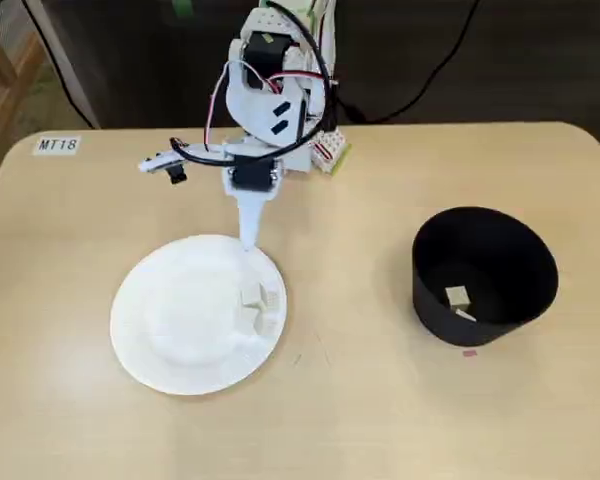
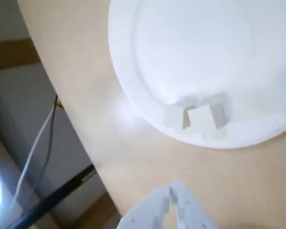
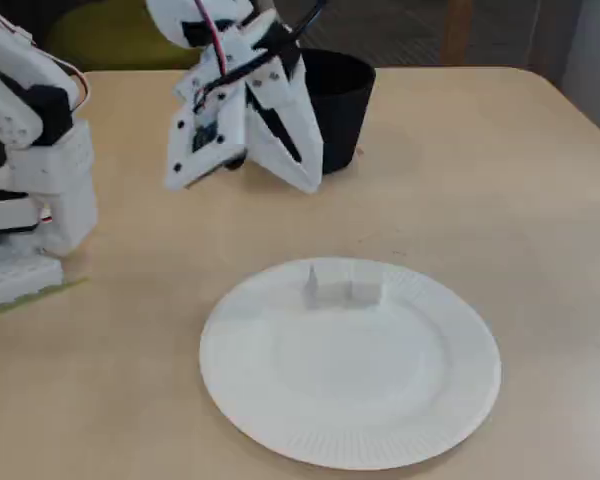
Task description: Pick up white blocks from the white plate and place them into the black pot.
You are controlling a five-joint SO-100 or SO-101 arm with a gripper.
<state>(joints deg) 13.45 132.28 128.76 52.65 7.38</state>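
Several white blocks (image 1: 259, 304): clustered at the white plate (image 1: 170, 350) rim
Black pot (image 1: 500, 250): two blocks inside
Tool (image 2: 173, 190): fingers together, empty, above the worktop (image 1: 360, 400)

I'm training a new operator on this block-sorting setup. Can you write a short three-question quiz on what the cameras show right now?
1. True or false: the gripper is holding a block.
2. Where on the plate do the remaining blocks sit in the top-down fixed view? A) centre B) right side near the rim C) left rim
3. Fill in: at least one block already lies inside the ____.

Key: 1. False; its fingers are together and empty, above bare table beside the plate. 2. B. 3. Pot.
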